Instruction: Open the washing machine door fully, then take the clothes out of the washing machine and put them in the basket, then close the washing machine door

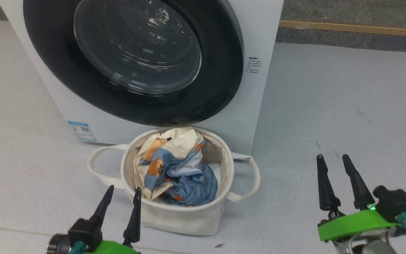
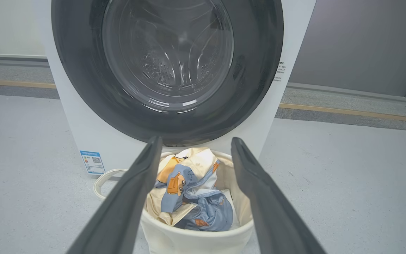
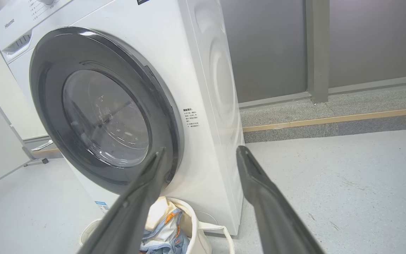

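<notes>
Washing machine door point(image 1: 132, 60): black rim, clear glass centre, lying flat against the front of the washing machine point(image 1: 264, 91); it looks shut, though the latch itself cannot be seen.
Clothes point(image 1: 178, 169): blue bear-print fabric with cream lining, bunched inside the basket point(image 1: 185, 220).
Basket: cream canvas, upright on the grey floor point(image 1: 347, 106) just in front of the machine, below the door's lower rim, one handle out to either side.
Left gripper point(image 1: 125, 188): fingers spread apart, holding nothing, near the basket's near wall.
Right gripper point(image 1: 332, 156): fingers apart, empty, above the floor, well apart from the basket.
</notes>
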### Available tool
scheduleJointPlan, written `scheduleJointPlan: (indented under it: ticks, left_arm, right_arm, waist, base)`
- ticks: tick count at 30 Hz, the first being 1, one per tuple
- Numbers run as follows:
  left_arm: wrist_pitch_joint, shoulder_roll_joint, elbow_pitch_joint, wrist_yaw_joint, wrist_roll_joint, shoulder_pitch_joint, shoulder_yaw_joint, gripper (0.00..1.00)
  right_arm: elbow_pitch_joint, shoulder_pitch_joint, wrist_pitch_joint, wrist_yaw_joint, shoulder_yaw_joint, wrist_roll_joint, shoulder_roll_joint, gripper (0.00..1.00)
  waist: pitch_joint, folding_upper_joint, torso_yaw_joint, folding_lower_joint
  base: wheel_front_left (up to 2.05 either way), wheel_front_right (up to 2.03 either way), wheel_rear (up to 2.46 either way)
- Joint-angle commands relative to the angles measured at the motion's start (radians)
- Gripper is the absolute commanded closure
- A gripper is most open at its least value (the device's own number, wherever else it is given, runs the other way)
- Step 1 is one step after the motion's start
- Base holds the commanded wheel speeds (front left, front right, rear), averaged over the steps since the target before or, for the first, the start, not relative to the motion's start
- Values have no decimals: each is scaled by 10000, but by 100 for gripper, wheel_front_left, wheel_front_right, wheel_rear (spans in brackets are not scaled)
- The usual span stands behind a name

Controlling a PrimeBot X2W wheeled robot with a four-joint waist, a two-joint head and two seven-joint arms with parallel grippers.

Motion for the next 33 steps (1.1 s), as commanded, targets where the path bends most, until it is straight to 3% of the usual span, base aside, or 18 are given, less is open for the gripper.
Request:
scheduleJointPlan:
  ticks: [1,33]
  left_arm:
    - [-120,29,-282,42,-42,-356,274,0]
    - [-120,28,-356,92,-15,-480,216,0]
  right_arm:
    - [-317,-178,-42,0,274,-131,9,0]
    - [312,-425,-42,0,-178,-865,9,0]
  waist:
    - [7,-1,7,0]
    - [221,-1,93,0]
  base:
    - [0,0,0]
    - [0,0,0]
